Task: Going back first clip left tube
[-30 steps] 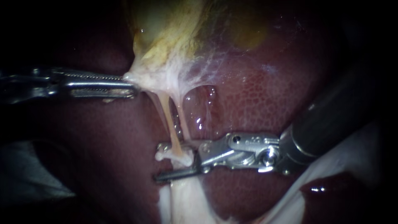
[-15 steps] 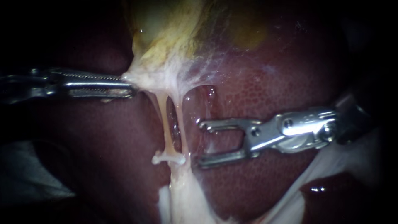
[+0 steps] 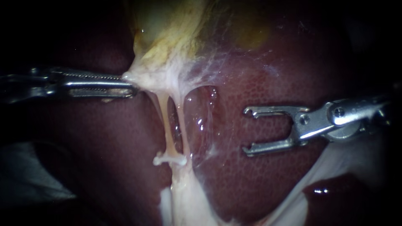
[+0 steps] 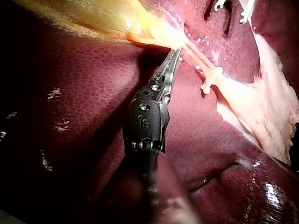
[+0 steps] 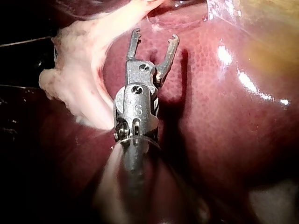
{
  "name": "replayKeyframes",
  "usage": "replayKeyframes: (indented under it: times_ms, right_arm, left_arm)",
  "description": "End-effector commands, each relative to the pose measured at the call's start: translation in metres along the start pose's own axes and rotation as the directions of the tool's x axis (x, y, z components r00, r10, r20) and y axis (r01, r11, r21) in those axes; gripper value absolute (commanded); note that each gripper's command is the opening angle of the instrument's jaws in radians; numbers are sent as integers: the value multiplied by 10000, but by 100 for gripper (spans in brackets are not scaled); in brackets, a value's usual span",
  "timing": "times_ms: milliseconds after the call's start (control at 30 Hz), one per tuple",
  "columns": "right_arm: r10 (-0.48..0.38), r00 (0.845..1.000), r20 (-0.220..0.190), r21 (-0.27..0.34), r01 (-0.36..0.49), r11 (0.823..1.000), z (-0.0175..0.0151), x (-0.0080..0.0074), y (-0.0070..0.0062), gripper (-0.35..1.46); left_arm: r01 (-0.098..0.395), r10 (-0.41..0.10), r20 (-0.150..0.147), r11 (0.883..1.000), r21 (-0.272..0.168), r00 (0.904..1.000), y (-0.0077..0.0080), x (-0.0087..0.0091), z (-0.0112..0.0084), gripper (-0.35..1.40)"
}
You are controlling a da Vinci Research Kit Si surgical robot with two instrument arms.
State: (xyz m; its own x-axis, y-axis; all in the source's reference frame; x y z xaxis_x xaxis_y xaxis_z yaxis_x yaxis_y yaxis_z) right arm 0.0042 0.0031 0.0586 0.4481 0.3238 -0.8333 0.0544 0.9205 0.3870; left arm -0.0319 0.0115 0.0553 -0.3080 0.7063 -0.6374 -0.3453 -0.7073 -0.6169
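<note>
Two pale tubes run down from the gallbladder (image 3: 176,29) over the liver (image 3: 259,83). A white clip (image 3: 169,159) sits across the lower end of the left tube (image 3: 165,121), with the right tube (image 3: 181,125) close beside it. My left instrument (image 3: 130,86) comes in from the left, its jaws shut on the whitish tissue at the gallbladder's neck and holding it taut. In the left wrist view the left instrument (image 4: 175,53) grips the same tissue, with the clip (image 4: 208,84) just beyond it. My right instrument (image 3: 247,130) hangs over the liver, well right of the tubes, jaws open and empty. The right instrument (image 5: 155,36) shows the same gap in its own wrist view.
Thin webbed membrane (image 3: 209,67) spreads from the gallbladder's neck across the liver. Whitish fatty tissue (image 3: 188,201) lies below the clip and runs off toward the lower right. In the right wrist view, pale fatty tissue (image 5: 79,79) lies beside the open jaws.
My right instrument's jaws were around the clip on the left tube. They have since drawn back to the right, open, leaving the clip in place. The left instrument holds still.
</note>
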Motion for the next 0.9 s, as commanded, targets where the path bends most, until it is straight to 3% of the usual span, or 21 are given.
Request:
replayKeyframes:
  times_ms: [33, 167, 300, 433, 900]
  right_arm:
    - [-68, 10000, 1, 11, 68, 10000, 1, 0, 0, 50]
    - [-74, 10000, 29, 26, 74, 10000, -1, 0, 0, 50]
    - [-78, 10000, 28, 31, 78, 10000, -1, -1, -1, 50]
    - [-85, 10000, 28, 35, 85, 10000, -2, -2, -1, 50]
    - [-86, 10000, 20, 64, 86, 9999, -2, 0, -4, 50]
  left_arm:
    - [-3, 3, 1, 10000, 21, 10000, -1, -1, 2, -35]
    - [-40, 40, -13, 10000, 76, 10000, -7, -8, 14, -35]
    - [-196, 196, -30, 9998, 71, 9998, -20, -25, 43, -35]
    - [-180, 180, -39, 9998, 54, 9998, -28, -32, 57, -35]
    - [-194, 194, -38, 9998, 40, 9998, -30, -34, 57, -35]
